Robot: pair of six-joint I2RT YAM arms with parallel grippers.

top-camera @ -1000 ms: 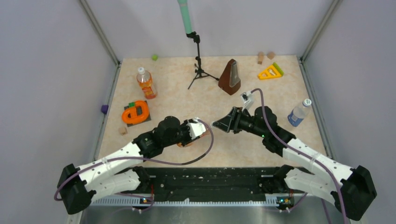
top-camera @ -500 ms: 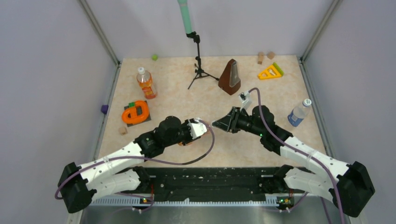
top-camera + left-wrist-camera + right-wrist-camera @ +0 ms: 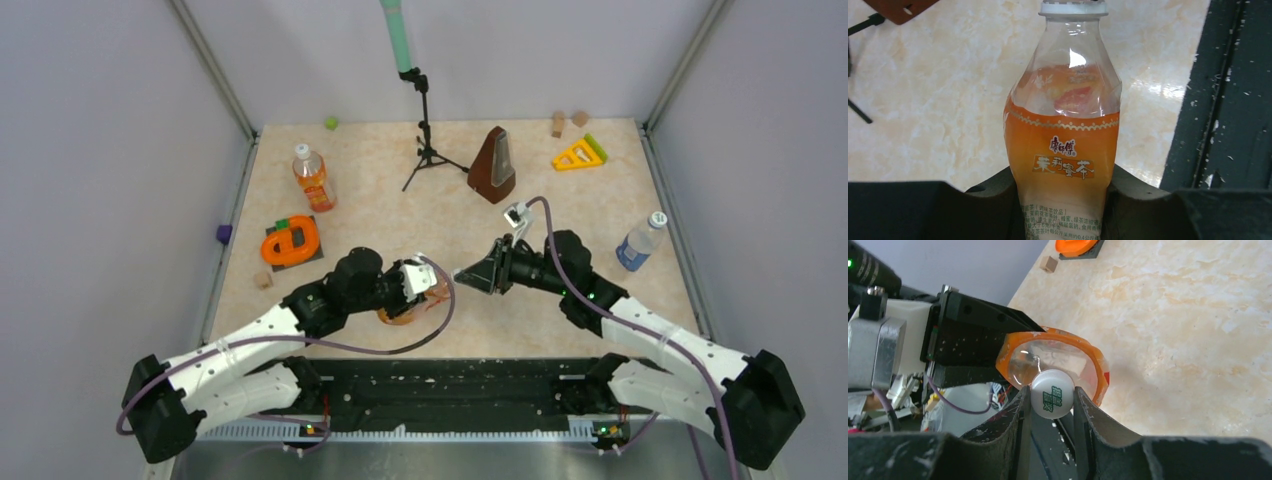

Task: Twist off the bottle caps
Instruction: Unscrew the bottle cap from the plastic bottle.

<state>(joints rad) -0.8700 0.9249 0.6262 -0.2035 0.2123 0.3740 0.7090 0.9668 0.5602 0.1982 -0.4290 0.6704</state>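
My left gripper (image 3: pixel 422 284) is shut on the body of the clear orange-labelled bottle (image 3: pixel 1064 150) and holds it on its side, cap end toward the right arm. My right gripper (image 3: pixel 1050 401) is shut on that bottle's white cap (image 3: pixel 1052 394), one finger on each side. The cap also shows in the left wrist view (image 3: pixel 1073 7). The slim orange bottle (image 3: pixel 312 178) stands at the back left with its cap (image 3: pixel 301 151) on. The clear blue-label bottle (image 3: pixel 636 245) stands at the right with its cap (image 3: pixel 658 218) on.
A brown metronome (image 3: pixel 493 165) and a black tripod (image 3: pixel 427 150) stand at the back middle. An orange piece on a black base (image 3: pixel 291 242) lies at the left. A yellow triangle (image 3: pixel 578 153) and wooden blocks (image 3: pixel 558 123) lie at the back right.
My right wrist has turned about its axis while gripping the cap, its camera mount swinging left. My left gripper with the bottle has dipped slightly toward the near edge.
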